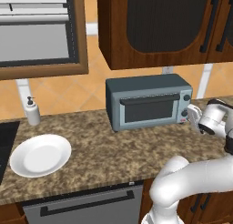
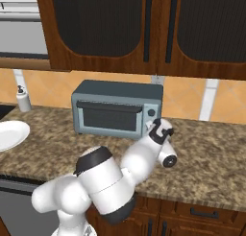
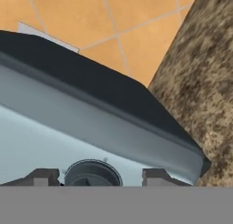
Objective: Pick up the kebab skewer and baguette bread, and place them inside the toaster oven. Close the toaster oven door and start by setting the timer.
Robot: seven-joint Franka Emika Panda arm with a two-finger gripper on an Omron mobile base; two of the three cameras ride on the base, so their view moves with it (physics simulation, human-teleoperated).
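Claw (image 3: 94,176) astride toaster oven (image 1: 148,101) knob (image 3: 92,174) (no legible markings), door (image 1: 149,107) shut

— The toaster oven (image 1: 148,101): what's its skin like?
— Smooth blue-grey, painted-metal look, matt with a soft sheen; its door (image 1: 149,109) is dark, faintly glossy glass.
— And the counter (image 1: 113,150)?
— Speckled brown stone, granite-like. The plate (image 1: 40,155) is glossy white, like glazed ceramic.
— Above?
— Cabinets (image 2: 144,29) of reddish-brown wood with dark panels; the wall (image 1: 59,93) is smooth orange tile.
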